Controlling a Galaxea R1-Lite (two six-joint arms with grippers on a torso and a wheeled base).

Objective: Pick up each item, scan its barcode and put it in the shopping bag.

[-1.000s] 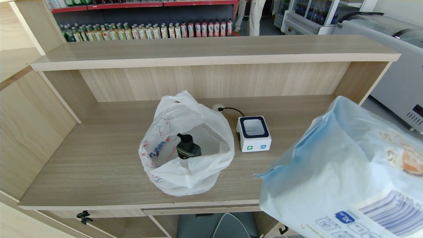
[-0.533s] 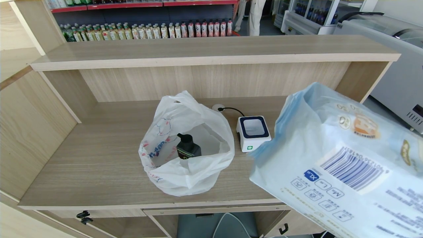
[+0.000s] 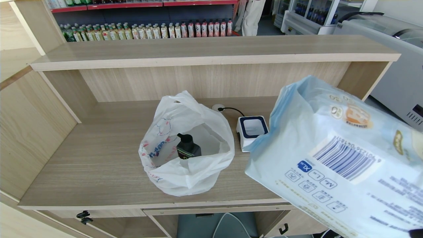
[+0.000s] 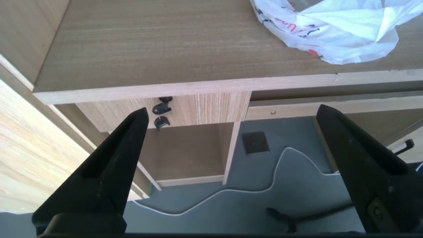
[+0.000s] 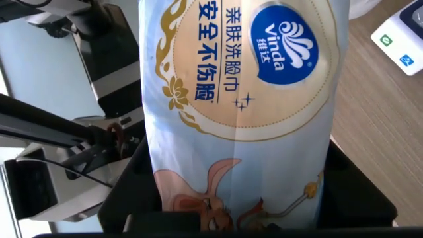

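A large pale blue soft pack (image 3: 330,158) hangs over the counter's right front, its barcode (image 3: 343,157) facing up toward the head view. My right gripper (image 5: 244,198) is shut on the pack (image 5: 241,99), with a finger (image 5: 142,185) on either side. The pack's near corner overlaps the white scanner (image 3: 251,130). Left of the scanner stands the open white shopping bag (image 3: 172,178), with a black pump bottle (image 3: 187,149) inside. My left gripper (image 4: 238,165) is open and holds nothing, above and in front of the counter's edge, with the bag (image 4: 330,26) beyond it.
The wooden counter (image 3: 99,158) has a raised back ledge (image 3: 211,49) and side walls. A black cable (image 3: 231,109) runs from the scanner to a hole in the counter. A chest freezer (image 3: 396,66) stands at the right.
The pack has moved left toward the scanner, now covering its right part. The barcode still shows. The left arm's earlier position is not shown.
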